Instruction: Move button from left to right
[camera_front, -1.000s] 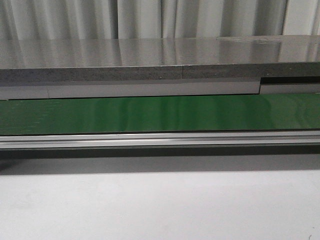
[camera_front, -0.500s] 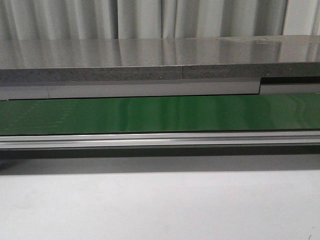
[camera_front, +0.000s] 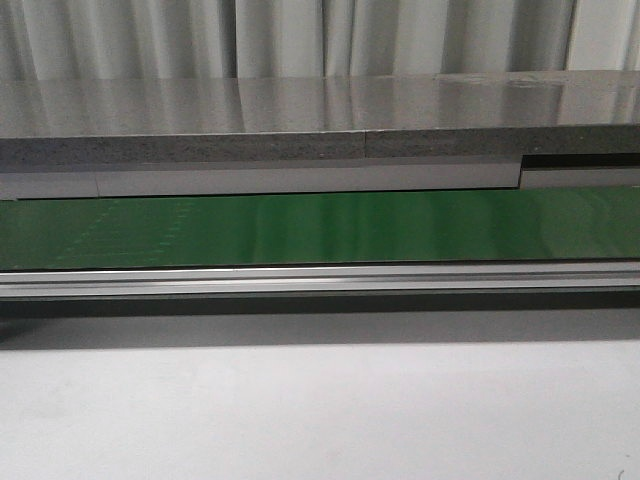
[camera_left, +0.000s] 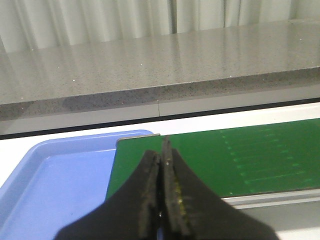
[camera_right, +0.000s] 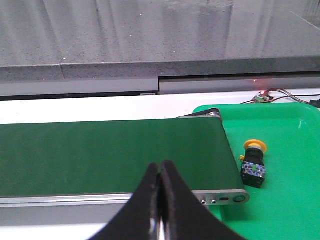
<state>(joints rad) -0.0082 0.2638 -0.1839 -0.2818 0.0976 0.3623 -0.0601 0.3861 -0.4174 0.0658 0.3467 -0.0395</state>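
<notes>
**Button Sits in Green Tray Past the Belt's End, Both Grippers Closed and Empty**

You are looking at a button (camera_right: 254, 164) lying in the green tray (camera_right: 295, 210), just beyond the roller end of the green conveyor belt (camera_right: 110, 155); its yellow cap points away from the camera and its black body nearer, so its long axis runs roughly along the right wrist camera's line of sight; it appears tipped on its side, though that is hard to confirm. From the right gripper (camera_right: 160, 172), the button lies off to the side, past the belt's end, with the belt's metal frame between them; the fingers are pressed together and hold nothing. Your left gripper (camera_left: 162, 160) is likewise closed tight and empty; it hangs over the opposite end of the belt beside a blue tray (camera_left: 55, 180), in which no button shows. The right arm is plainly the nearer one; any approach would, by my judgement, call for opening those fingers and swinging toward the tray. Since the button already rests on the right side, the transfer looks done or nearly so.

The front view shows only the belt, its aluminium rail (camera_front: 320, 280), the grey counter (camera_front: 320, 110) and the white table (camera_front: 320, 410); against the earlier front frames nothing has shifted, save a slight change in the sheen on the belt.
</notes>
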